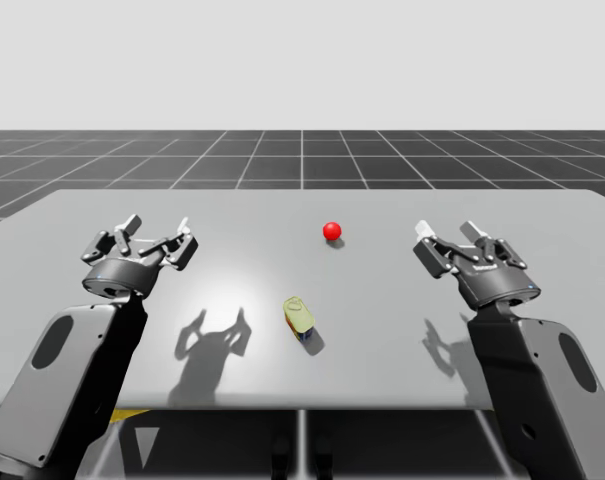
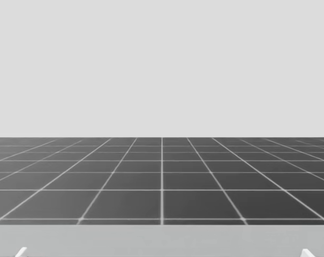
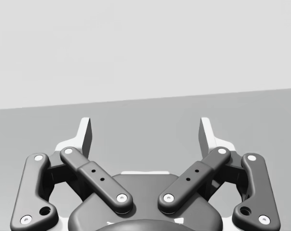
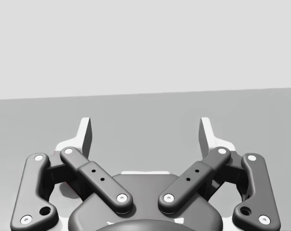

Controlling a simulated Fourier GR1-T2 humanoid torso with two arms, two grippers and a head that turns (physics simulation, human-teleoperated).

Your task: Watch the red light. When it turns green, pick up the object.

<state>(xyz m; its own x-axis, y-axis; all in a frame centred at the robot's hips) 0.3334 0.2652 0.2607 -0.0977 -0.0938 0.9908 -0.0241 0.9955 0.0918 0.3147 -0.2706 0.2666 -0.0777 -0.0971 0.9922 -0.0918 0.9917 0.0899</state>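
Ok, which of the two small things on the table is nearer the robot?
The pale yellow-green object, lying close to the front edge. The round red light sits farther back, beyond it.

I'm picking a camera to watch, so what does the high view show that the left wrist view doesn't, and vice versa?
High view: the red light, the small yellowish object lying nearer me on the table, and my right gripper, open. Left wrist view: my left gripper close up, linkage bars plain, open, nothing between its fingers. Both: my left gripper and the grey table.
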